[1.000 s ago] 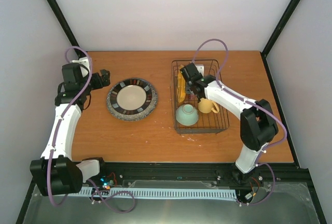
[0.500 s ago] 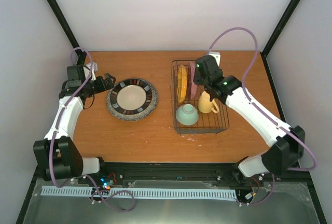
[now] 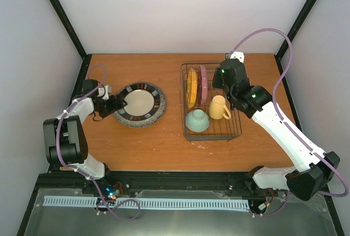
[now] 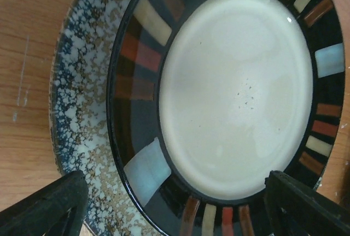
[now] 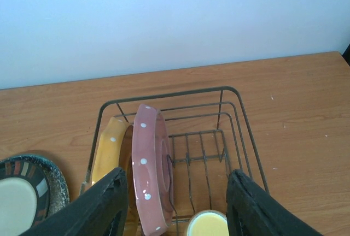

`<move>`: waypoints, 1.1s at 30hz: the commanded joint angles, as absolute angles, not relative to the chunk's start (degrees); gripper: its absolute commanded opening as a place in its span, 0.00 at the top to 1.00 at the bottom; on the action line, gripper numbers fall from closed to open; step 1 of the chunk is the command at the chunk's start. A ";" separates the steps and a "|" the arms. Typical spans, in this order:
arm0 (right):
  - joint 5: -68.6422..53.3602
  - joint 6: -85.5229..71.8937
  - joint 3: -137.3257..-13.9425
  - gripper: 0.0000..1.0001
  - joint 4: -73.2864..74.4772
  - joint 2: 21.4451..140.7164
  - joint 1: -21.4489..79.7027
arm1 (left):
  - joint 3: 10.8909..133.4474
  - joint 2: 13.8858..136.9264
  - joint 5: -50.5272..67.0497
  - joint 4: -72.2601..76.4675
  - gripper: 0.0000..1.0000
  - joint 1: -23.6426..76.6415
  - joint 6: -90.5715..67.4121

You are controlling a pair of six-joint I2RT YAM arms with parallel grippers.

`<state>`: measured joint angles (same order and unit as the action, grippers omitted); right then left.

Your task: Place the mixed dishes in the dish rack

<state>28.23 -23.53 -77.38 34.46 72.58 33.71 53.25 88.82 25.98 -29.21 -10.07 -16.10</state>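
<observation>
No word, number, label or brand can be read in any of the views. The round plate with a dark rim and cream centre (image 4: pixel 235 94) carries only coloured bars around its rim (no letters among them). The pink round plate (image 5: pixel 147 165), standing on edge, bears only white dots.

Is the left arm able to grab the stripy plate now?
Probably yes: the left tool is open at the rim of the stripy plate, which lies on top of the grey speckled plate, with nothing blocking it.
</observation>
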 commanded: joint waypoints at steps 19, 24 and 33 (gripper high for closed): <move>28.15 -23.26 -74.44 0.52 33.59 68.28 32.78 | 51.05 101.87 36.13 -21.15 0.59 -10.40 -15.93; 27.77 -23.41 -74.70 0.52 33.71 68.60 32.78 | 49.96 103.09 38.61 -19.70 0.86 -10.41 -15.47; 26.49 -23.80 -74.56 0.53 33.27 69.52 32.74 | 49.41 98.08 42.49 -16.53 0.99 -10.37 -15.91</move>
